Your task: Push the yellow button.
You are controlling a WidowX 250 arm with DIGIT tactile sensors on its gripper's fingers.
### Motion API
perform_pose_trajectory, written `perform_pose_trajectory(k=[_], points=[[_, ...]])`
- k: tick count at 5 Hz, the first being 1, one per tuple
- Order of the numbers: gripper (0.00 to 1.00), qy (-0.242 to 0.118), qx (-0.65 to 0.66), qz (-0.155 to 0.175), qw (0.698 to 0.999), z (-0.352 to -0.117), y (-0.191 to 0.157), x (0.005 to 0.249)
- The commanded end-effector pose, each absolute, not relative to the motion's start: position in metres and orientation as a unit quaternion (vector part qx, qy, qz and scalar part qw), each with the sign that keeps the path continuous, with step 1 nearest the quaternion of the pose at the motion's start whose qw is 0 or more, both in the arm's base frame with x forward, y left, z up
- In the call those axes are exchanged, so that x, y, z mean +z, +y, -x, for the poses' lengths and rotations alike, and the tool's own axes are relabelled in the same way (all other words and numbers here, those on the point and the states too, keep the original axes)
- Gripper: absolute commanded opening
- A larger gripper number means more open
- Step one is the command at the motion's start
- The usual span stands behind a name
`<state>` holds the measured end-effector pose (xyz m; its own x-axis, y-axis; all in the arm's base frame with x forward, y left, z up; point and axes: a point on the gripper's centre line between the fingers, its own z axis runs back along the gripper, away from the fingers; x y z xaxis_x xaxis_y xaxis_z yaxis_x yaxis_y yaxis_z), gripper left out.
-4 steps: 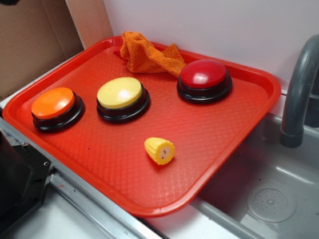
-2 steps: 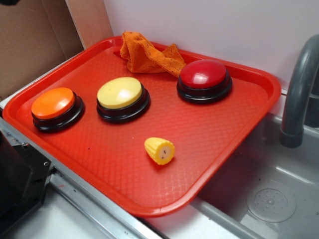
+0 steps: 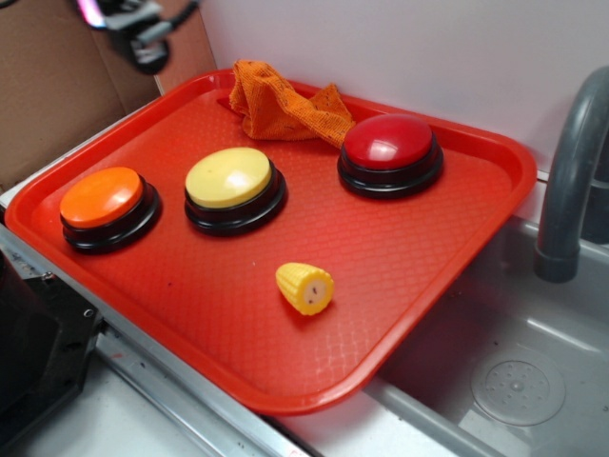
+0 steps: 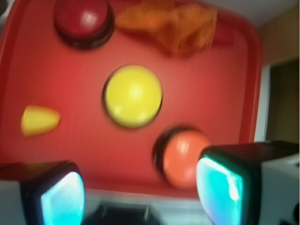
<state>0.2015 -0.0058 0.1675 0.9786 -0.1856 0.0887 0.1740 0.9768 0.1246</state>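
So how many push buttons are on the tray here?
3: the orange button near the left edge, the yellow button in the middle, the red button toward the back right. None look hidden.

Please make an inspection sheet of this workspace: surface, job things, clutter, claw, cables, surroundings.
Surface: red tray, textured, beside a sink.
Job's things: yellow button, mid-tray, untouched.
Clutter: orange button, red button, toy corn piece, orange cloth at far edge.
Grippers: claw open, high above the tray, touching nothing.
Cables: dark lead by the claw at top left, blurred.
Surroundings: grey faucet, sink basin, white wall.
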Motion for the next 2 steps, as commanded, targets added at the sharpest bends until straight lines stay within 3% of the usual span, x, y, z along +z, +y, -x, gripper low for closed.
perform_pose_trajectory(k=[1,2], points=[[1.00,-0.066,-0.099,-0.051,0.992,-0.240,-0.001,0.108],[1.00,-0.053,-0.076,-0.032,0.995,-0.237,-0.003,0.082]])
